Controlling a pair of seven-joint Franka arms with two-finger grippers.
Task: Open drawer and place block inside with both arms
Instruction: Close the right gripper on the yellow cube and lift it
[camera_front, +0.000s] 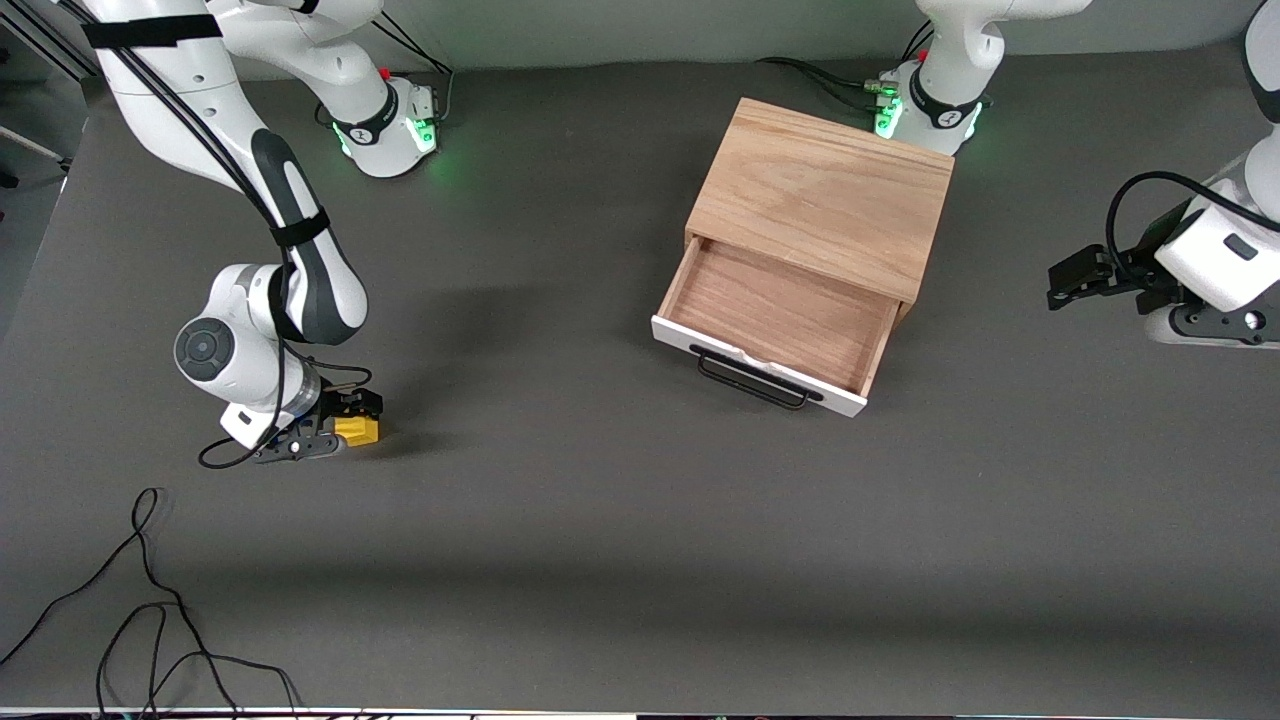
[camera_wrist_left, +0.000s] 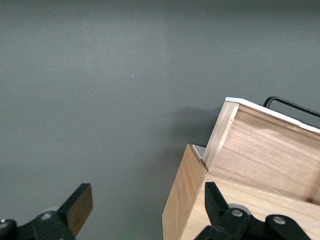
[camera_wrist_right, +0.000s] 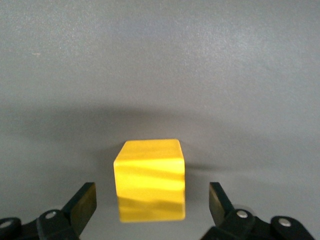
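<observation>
The front camera looks down from high across the table (camera_front: 600, 560) at both bases; each wrist camera peers close past its own fingers, sharing tabletop.

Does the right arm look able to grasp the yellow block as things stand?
Probably yes: the right end effector is open, low over the table, its fingers either side of the block with gaps, nothing between.

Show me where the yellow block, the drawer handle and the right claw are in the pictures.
yellow block (camera_wrist_right: 150, 177): right wrist view, on the middle of its facing side.
drawer handle (camera_front: 752, 384): front view, on the black wire bar below the white front panel.
right claw (camera_wrist_right: 152, 202): right wrist view, midway between its open fingertips, around the block.
</observation>
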